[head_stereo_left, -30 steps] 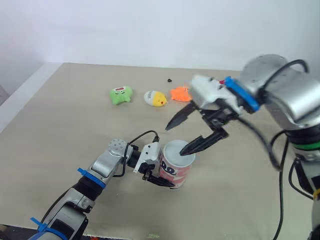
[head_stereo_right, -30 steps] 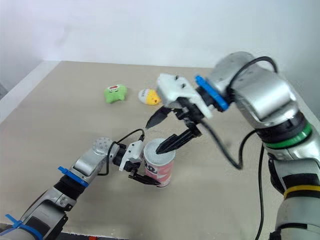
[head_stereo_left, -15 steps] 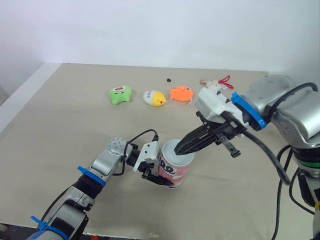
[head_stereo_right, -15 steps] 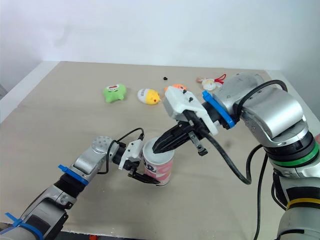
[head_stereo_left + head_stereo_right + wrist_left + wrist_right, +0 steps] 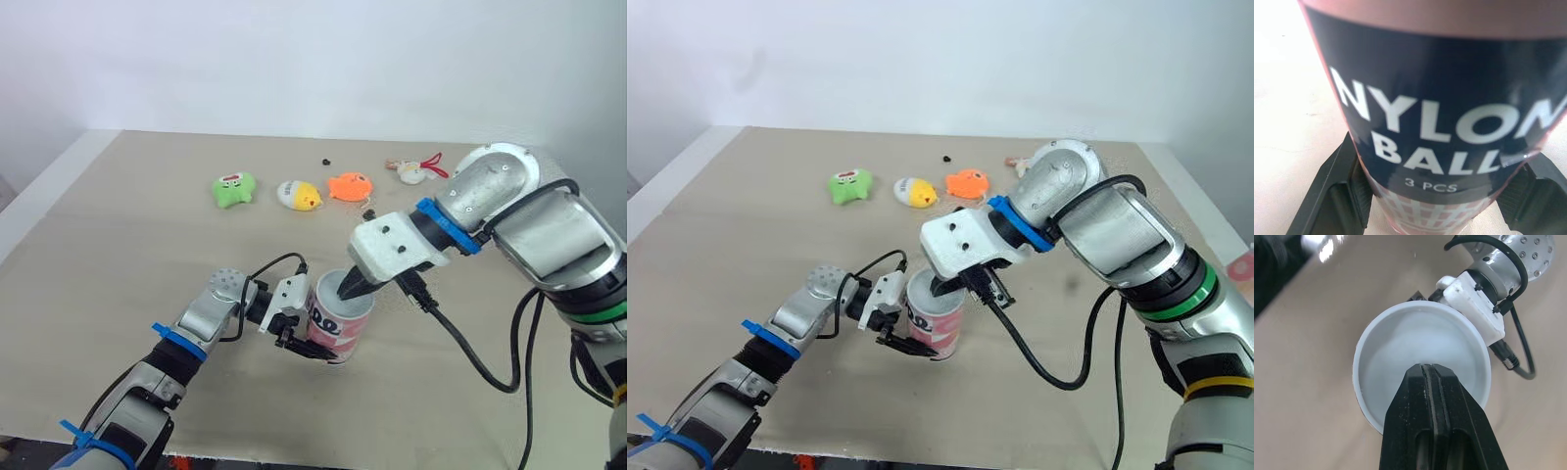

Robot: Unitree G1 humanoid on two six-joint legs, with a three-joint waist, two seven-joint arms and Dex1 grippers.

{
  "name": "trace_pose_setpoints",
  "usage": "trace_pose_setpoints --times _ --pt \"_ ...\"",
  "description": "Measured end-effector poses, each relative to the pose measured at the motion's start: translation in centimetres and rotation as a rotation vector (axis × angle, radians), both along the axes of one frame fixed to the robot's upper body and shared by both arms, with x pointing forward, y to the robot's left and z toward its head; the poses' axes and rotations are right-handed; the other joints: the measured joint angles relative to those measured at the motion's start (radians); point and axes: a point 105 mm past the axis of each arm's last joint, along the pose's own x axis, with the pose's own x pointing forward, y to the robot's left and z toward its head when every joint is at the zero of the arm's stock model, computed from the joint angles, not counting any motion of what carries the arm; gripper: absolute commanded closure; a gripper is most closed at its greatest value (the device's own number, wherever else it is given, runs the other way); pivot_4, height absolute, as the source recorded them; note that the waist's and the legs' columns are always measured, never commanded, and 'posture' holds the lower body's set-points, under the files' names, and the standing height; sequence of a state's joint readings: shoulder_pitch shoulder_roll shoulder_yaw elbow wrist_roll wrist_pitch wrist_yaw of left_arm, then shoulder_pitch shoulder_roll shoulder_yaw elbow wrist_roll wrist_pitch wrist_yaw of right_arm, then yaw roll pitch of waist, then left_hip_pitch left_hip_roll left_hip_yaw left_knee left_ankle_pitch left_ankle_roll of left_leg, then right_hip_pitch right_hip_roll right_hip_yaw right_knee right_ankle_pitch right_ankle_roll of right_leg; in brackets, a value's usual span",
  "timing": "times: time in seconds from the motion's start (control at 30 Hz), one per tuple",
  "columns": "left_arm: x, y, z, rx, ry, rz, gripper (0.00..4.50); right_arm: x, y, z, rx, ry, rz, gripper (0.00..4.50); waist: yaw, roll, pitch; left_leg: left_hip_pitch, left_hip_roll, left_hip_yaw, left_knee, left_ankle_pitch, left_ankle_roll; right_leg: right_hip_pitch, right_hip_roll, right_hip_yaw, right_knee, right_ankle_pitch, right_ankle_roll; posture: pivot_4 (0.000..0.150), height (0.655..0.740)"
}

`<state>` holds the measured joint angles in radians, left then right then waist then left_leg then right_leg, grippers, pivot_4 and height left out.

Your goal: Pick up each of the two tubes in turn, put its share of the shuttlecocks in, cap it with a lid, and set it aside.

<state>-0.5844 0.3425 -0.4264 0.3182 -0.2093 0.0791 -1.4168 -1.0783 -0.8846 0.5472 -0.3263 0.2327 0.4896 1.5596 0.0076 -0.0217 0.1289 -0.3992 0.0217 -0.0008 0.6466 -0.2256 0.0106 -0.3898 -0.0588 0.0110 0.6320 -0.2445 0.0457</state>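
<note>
Right claw (image 5: 1429, 369): both black fingers pressed flat together, nothing visible between them, tips dipped into the open mouth of the tube (image 5: 339, 331). The tube stands upright on the table (image 5: 118, 235) right beneath, its long axis vertical and at a clear slant to the fingers. Left claw (image 5: 306, 343) pinches the tube low on its wall from the robot's left, forearm low over the table; my right arm arches in from the right, wrist bent down. I cannot tell what lies in the white bore; I judge the exit must run straight up that axis.
</note>
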Motion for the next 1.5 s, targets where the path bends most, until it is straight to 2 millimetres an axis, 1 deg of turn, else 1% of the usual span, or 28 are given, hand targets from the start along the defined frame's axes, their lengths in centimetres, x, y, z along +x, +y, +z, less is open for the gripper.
trace_pose_setpoints --times 0.03,0.13,0.17,0.23,0.27,0.33,0.4,0.43,0.47,0.5,0.57,0.6,0.63,0.73,0.77,0.8,0.97,1.07,1.13,1.2,1.3,1.33,1.4,1.43,1.47,1.5 --pt "0.0 0.1 -0.1 0.0 0.0 0.001 1.67 0.1 0.1 0.0 0.008 0.009 -0.007 4.47 0.0 -0.001 -0.001 0.001 0.001 0.0 0.0 0.0 0.0 0.0 0.0 0.0 0.0 0.0 -0.001 0.15 0.74" --pt "0.1 0.1 0.0 -0.005 -0.01 0.0 1.67 0.4 0.1 0.3 0.064 0.109 -0.069 4.47 0.0 -0.002 0.0 0.001 0.001 0.001 0.0 0.0 0.0 0.0 -0.002 0.0 0.0 0.002 -0.003 0.15 0.74" --pt "0.0 0.0 0.1 -0.012 -0.024 -0.006 1.67 0.5 0.0 0.5 0.102 0.187 -0.108 4.47 0.001 0.001 0.002 -0.001 0.001 0.001 0.0 0.0 0.0 -0.002 -0.004 -0.001 0.0 0.003 -0.004 0.15 0.74" --pt "-0.1 -0.1 0.3 -0.021 -0.038 -0.016 1.67 0.2 -0.3 1.2 0.16 0.251 -0.132 4.47 0.003 0.004 0.005 -0.005 0.001 0.001 0.0 0.0 0.0 -0.005 -0.006 -0.002 0.0 0.006 -0.009 0.15 0.74" --pt "-0.1 -0.2 0.4 -0.029 -0.047 -0.021 1.67 0.0 -0.7 1.9 0.21 0.286 -0.149 4.47 0.006 0.004 0.005 -0.007 0.0 0.001 0.0 0.0 0.0 -0.006 -0.004 -0.003 0.0 0.006 -0.009 0.15 0.74" --pt "-0.2 -0.5 0.5 -0.045 -0.064 -0.031 1.67 -0.2 -2.2 3.7 0.338 0.336 -0.215 4.47 0.011 0.004 0.005 -0.011 -0.001 0.0 0.0 0.0 0.0 -0.004 -0.006 -0.004 0.0 0.005 -0.008 0.15 0.74" --pt "-0.2 -0.6 0.7 -0.055 -0.083 -0.038 1.67 -0.5 -3.8 5.6 0.47 0.346 -0.291 4.47 0.012 0.004 0.006 -0.016 -0.003 0.002 0.001 0.0 0.0 -0.009 -0.008 -0.003 -0.001 0.006 -0.007 0.15 0.74" --pt "-0.2 -0.6 0.7 -0.057 -0.086 -0.039 1.67 -0.7 -4.3 6.1 0.505 0.346 -0.309 4.47 0.013 0.005 0.007 -0.017 -0.003 0.002 0.001 0.0 0.0 -0.01 -0.008 -0.002 -0.001 0.007 -0.006 0.15 0.74" --pt "-0.1 -0.7 0.8 -0.059 -0.1 -0.045 1.67 -1.0 -5.2 6.5 0.554 0.335 -0.359 4.47 0.015 0.005 0.007 -0.019 -0.004 0.002 0.002 0.0 0.0 -0.011 -0.008 -0.003 -0.001 0.007 -0.006 0.15 0.74" --pt "0.1 -0.8 0.9 -0.059 -0.101 -0.042 1.3 -1.1 -6.0 6.5 0.579 0.328 -0.408 4.18 0.017 0.005 0.009 -0.02 -0.003 0.002 0.004 0.0 0.0 -0.012 -0.008 -0.002 -0.001 0.008 -0.005 0.15 0.74" --pt "0.5 -0.6 0.7 -0.043 -0.1 -0.021 0.47 -1.1 -7.6 5.6 0.606 0.312 -0.516 3.45 0.018 0.005 0.011 -0.022 -0.003 0.002 0.007 0.001 0.001 -0.013 -0.007 -0.003 -0.001 0.01 -0.004 0.15 0.74" --pt "1.0 -0.1 0.0 -0.005 -0.075 0.015 0.13 -1.2 -8.2 4.9 0.618 0.304 -0.567 3.13 0.018 0.006 0.012 -0.023 -0.003 0.002 0.007 0.002 0.002 -0.013 -0.007 -0.002 -0.001 0.01 -0.002 0.15 0.74" --pt "1.2 0.5 -0.1 0.003 -0.053 0.032 0.0 -1.4 -8.8 4.1 0.624 0.308 -0.617 2.56 0.015 0.006 0.016 -0.025 -0.003 0.004 0.007 0.002 0.003 -0.016 -0.005 0.0 -0.001 0.009 0.003 0.15 0.74" --pt "1.4 0.6 0.2 0.002 -0.047 0.033 0.0 -1.9 -9.4 2.4 0.63 0.317 -0.699 1.04 0.009 0.011 0.02 -0.026 -0.002 0.005 0.007 0.003 0.003 -0.018 -0.002 0.002 -0.001 0.01 0.004 0.15 0.74" --pt "1.4 0.7 0.3 0.003 -0.044 0.033 0.0 -2.2 -9.6 2.0 0.637 0.317 -0.723 0.5 0.007 0.011 0.02 -0.026 -0.002 0.005 0.007 0.003 0.003 -0.017 0.0 0.003 0.0 0.011 0.005 0.15 0.74" --pt "1.5 0.7 0.3 0.005 -0.043 0.033 0.0 -2.3 -9.7 1.8 0.645 0.313 -0.737 0.05 0.006 0.01 0.02 -0.027 -0.002 0.003 0.007 0.003 0.003 -0.017 0.001 0.003 0.0 0.013 0.005 0.15 0.74" --pt "1.7 0.8 0.4 0.003 -0.068 0.037 0.0 -3.1 -10.3 -0.3 0.663 0.325 -0.835 0.05 0.005 0.009 0.021 -0.028 -0.003 0.003 0.006 0.002 0.004 -0.018 0.004 0.003 0.0 0.012 0.005 0.15 0.74" --pt "1.7 1.4 0.6 0.012 -0.07 0.039 0.0 -3.9 -10.0 -1.8 0.668 0.376 -0.857 0.05 0.004 0.005 0.024 -0.028 -0.002 0.003 0.006 0.002 0.004 -0.018 0.005 0.003 0.0 0.011 0.005 0.15 0.74" --pt "1.4 2.7 0.7 0.043 -0.075 0.031 0.0 -4.4 -10.0 -2.8 0.653 0.404 -0.874 0.05 0.0 0.005 0.025 -0.028 -0.001 0.003 0.006 0.002 0.004 -0.018 0.005 0.004 0.0 0.011 0.005 0.15 0.74" --pt "1.2 3.8 0.7 0.07 -0.075 0.032 0.0 -4.6 -9.9 -3.3 0.647 0.412 -0.882 0.05 0.0 0.005 0.025 -0.028 -0.001 0.002 0.006 0.002 0.004 -0.018 0.005 0.005 0.0 0.011 0.006 0.15 0.74" --pt "1.1 4.6 0.7 0.087 -0.076 0.047 0.0 -5.0 -9.6 -4.0 0.632 0.432 -0.874 0.05 0.0 0.005 0.025 -0.027 -0.001 0.002 0.006 0.002 0.004 -0.018 0.005 0.004 0.0 0.01 0.007 0.15 0.74" --pt "1.2 5.2 0.8 0.099 -0.081 0.059 0.0 -5.2 -9.4 -4.4 0.622 0.448 -0.873 0.05 0.001 0.005 0.025 -0.027 -0.001 0.002 0.006 0.002 0.004 -0.018 0.005 0.004 0.0 0.01 0.009 0.15 0.74" --pt "1.4 7.1 1.0 0.131 -0.114 0.1 0.0 -5.5 -8.8 -6.0 0.58 0.476 -0.867 0.05 -0.001 0.002 0.027 -0.027 0.001 0.003 0.007 0.002 0.004 -0.018 0.006 0.005 0.0 0.009 0.006 0.15 0.74" --pt "1.9 9.1 1.7 0.131 -0.122 0.174 0.0 -5.7 -8.2 -7.7 0.556 0.503 -0.868 0.05 -0.003 0.001 0.028 -0.027 0.005 0.003 0.007 0.002 0.004 -0.019 0.008 0.005 0.0 0.009 0.003 0.15 0.74" --pt "2.1 9.7 2.4 0.092 -0.126 0.208 0.0 -5.6 -7.8 -8.4 0.555 0.496 -0.865 0.05 -0.001 0.002 0.028 -0.027 0.006 0.003 0.007 0.002 0.003 -0.019 0.008 0.004 0.0 0.009 0.004 0.15 0.74" --pt "2.1 9.7 2.6 0.082 -0.129 0.213 0.0 -5.5 -7.6 -8.6 0.557 0.493 -0.863 0.05 0.0 0.002 0.028 -0.027 0.006 0.003 0.007 0.002 0.003 -0.018 0.008 0.004 0.0 0.009 0.004 0.15 0.74"
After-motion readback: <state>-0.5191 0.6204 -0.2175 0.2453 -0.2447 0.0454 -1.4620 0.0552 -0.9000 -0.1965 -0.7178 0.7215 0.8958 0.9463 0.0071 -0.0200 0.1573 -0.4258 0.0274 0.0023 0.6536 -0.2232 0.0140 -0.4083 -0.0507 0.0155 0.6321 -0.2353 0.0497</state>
